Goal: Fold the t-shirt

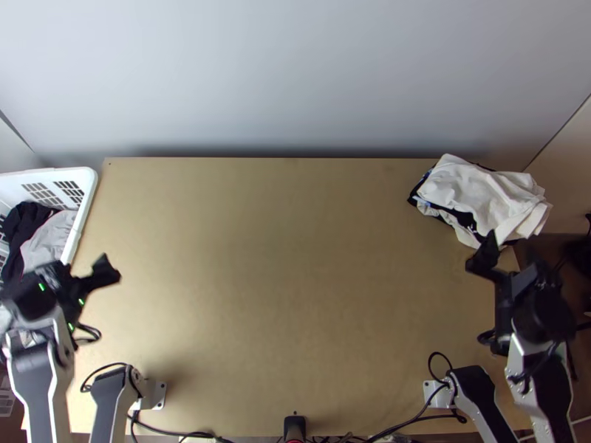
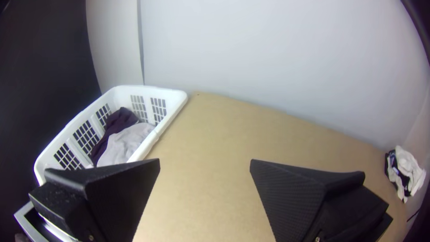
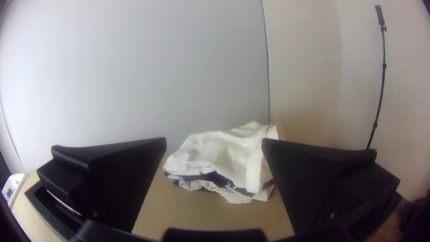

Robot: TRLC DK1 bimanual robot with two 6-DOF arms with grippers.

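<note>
At the table's back right corner in the top view lies a loosely stacked cloth pile (image 1: 480, 193), white on top, with black, white and a bit of blue beneath. My right gripper (image 1: 515, 260) is open just in front of it. Beside the laundry basket, over the table's left edge, my left gripper (image 1: 80, 267) is open too. The left wrist view has my left gripper (image 2: 205, 162) with bare table between its wide-set fingers. In the right wrist view the pile (image 3: 219, 154) appears beyond the parted fingers of my right gripper (image 3: 214, 140), which hold nothing.
A white basket (image 1: 90, 193) with dark cloth (image 1: 26, 225) and light grey cloth (image 1: 50, 238) stands at the left edge. The wooden table (image 1: 288, 273) lies bare between the arms. A pale wall (image 1: 295, 81) rises behind it. Cables (image 1: 414, 419) run along the near edge.
</note>
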